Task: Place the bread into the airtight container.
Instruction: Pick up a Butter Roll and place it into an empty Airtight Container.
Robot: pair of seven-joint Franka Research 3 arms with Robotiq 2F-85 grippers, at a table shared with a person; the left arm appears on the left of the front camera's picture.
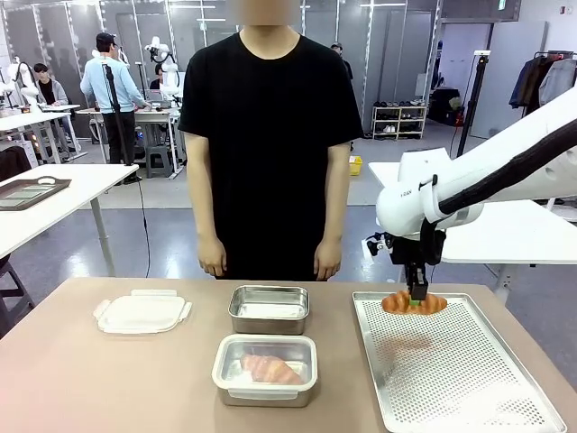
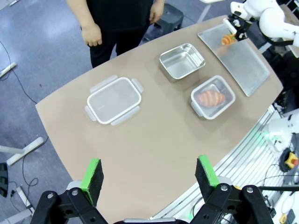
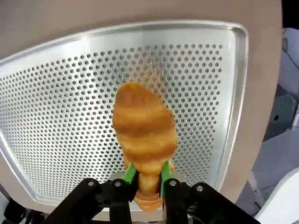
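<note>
One bread (image 1: 414, 303), croissant type, likely light, soft and crushable: your right gripper (image 1: 417, 298) jaws pinch its middle, above the tray (image 1: 451, 379) at right. Left gripper (image 2: 149, 175) jaws spread over the counter (image 2: 154, 140); grip gently.

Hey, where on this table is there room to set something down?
The widest bare patch of table is near left, in front of the lid and left of the airtight container. The perforated tray is bare, with the bread held above it by the right gripper. The middle is crowded: steel box close behind the container.
</note>
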